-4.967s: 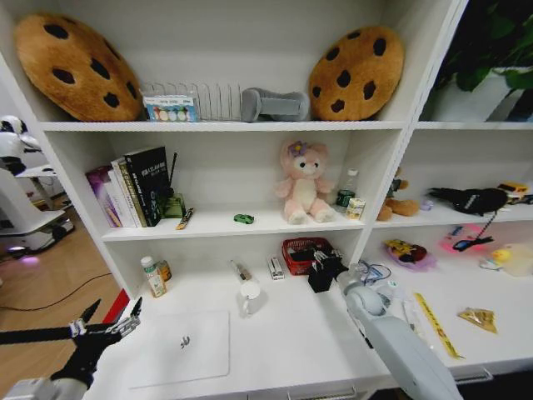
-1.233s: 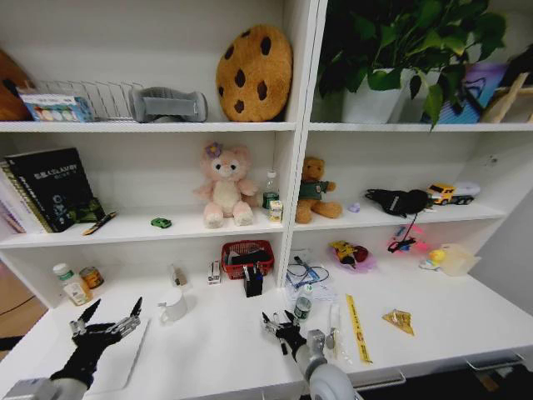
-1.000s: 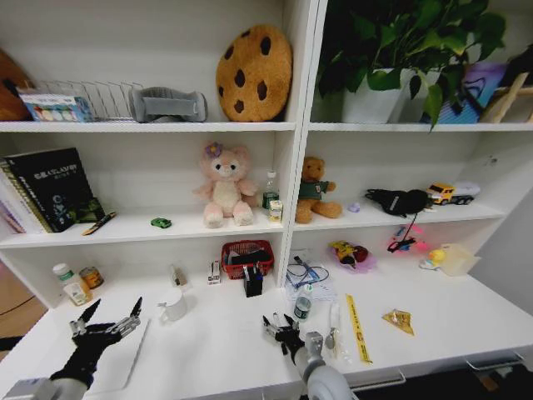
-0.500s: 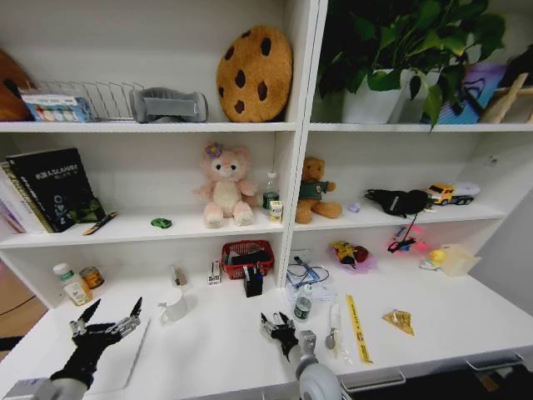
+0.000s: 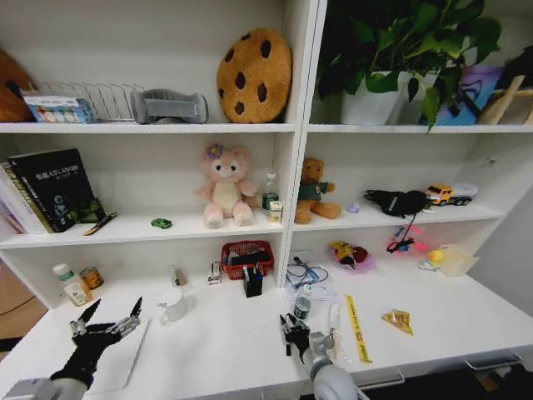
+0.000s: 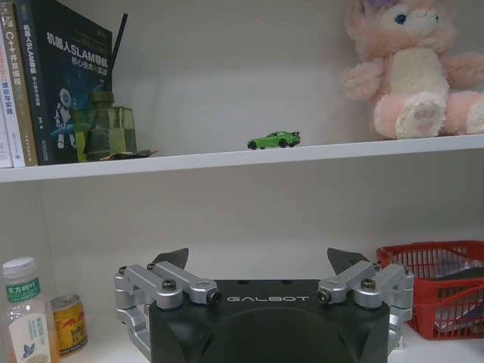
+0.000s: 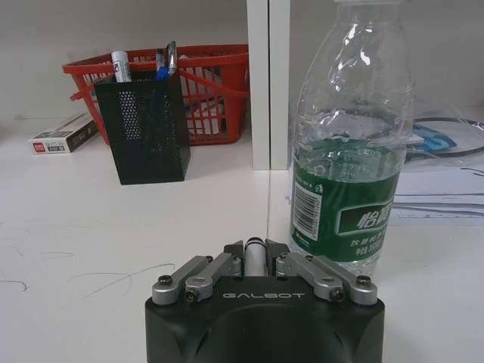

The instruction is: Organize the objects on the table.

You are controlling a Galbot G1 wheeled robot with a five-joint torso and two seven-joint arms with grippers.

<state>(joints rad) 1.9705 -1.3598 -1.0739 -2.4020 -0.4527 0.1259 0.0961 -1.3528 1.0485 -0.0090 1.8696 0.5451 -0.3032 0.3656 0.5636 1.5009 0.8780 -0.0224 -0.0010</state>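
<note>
A pen (image 7: 255, 253) is held tight in the right gripper (image 7: 255, 259), near a bottle (image 7: 350, 151). The left gripper (image 6: 257, 266) is held wide open, empty, over the laptop (image 5: 125, 354).

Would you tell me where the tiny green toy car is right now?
The green toy car sits on the middle shelf in the head view, between the black book and the pink plush toy.

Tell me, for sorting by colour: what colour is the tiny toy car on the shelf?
Green; the tiny toy car shows best in the left wrist view.
</note>
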